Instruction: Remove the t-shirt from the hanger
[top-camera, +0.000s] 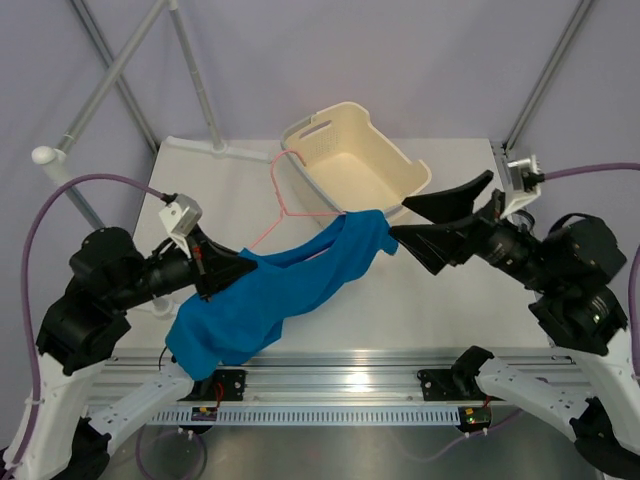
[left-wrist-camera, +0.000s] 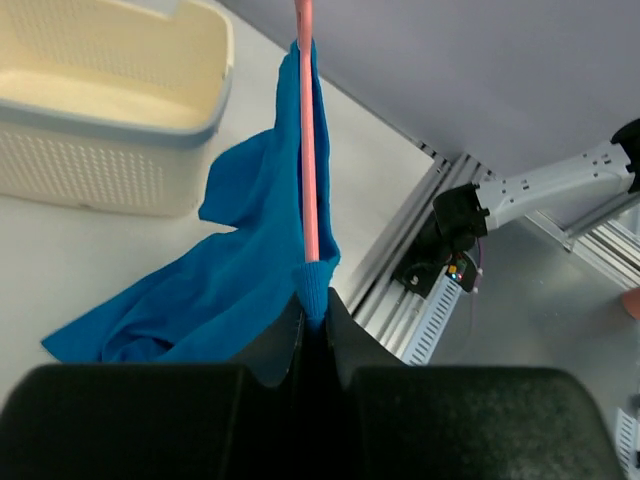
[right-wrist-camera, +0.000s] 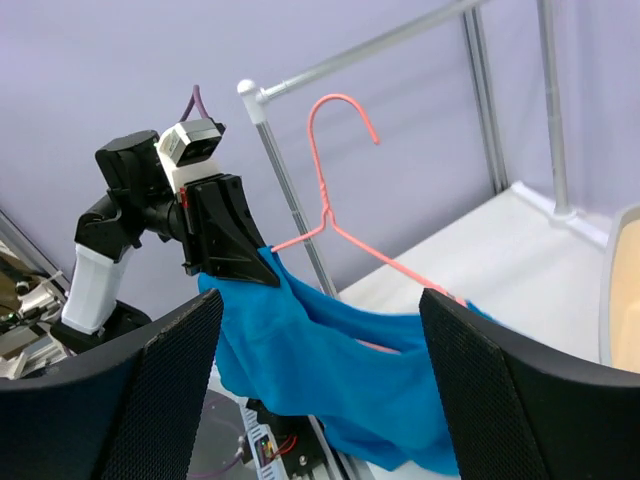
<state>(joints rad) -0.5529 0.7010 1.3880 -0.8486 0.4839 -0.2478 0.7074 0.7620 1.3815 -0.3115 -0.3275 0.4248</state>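
Note:
The bright blue t-shirt (top-camera: 275, 295) hangs in the air between my two grippers, still draped on the pale pink hanger (top-camera: 281, 195). My left gripper (top-camera: 225, 272) is shut on the hanger's left end with the shirt fabric wrapped over it; the left wrist view shows the pink wire (left-wrist-camera: 306, 140) running into the closed jaws, with the shirt (left-wrist-camera: 225, 280) beside it. My right gripper (top-camera: 398, 219) is open and empty, its tips right at the shirt's right end. In the right wrist view the shirt (right-wrist-camera: 330, 370) and the hanger (right-wrist-camera: 335, 215) sit ahead of my open right gripper (right-wrist-camera: 322, 335).
A cream basket (top-camera: 400, 165) stands at the back of the table, just behind the hanger, and shows in the left wrist view (left-wrist-camera: 100, 150). Grey rack poles (top-camera: 120, 70) rise at the back left, and one (right-wrist-camera: 290, 200) stands behind the hanger. The rail (top-camera: 330, 375) runs along the near edge.

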